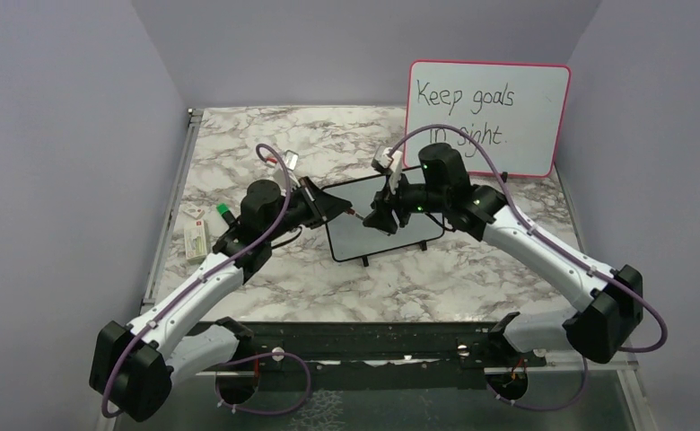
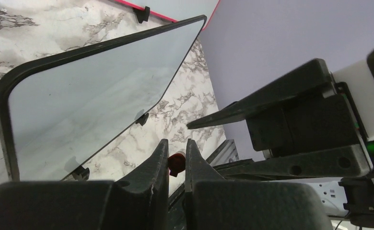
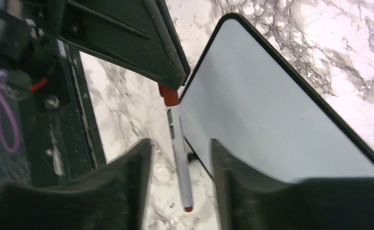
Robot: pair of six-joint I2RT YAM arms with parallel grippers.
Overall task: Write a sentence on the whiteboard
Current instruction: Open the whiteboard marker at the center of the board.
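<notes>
Left gripper (image 2: 177, 149), fingers narrowed, pinches the red end of a white marker (image 3: 182, 177) beside one edge of the whiteboard (image 1: 373, 238), which stands propped up at the centre of the marble table (image 1: 266, 144). Right gripper (image 3: 180, 143) straddles the marker's body, fingers apart and clear of it.

The whiteboard (image 1: 405, 235) — a small white rectangle in a thin black frame with rounded corners — stands leaning back, turned a little counter-clockwise in the top view. Its two black feet (image 2: 142, 118) sit on the near long side. Its left short edge lies just below the left gripper (image 1: 345, 209), and the right gripper (image 1: 380, 219) hangs over its middle (surface plain grey-white).
</notes>
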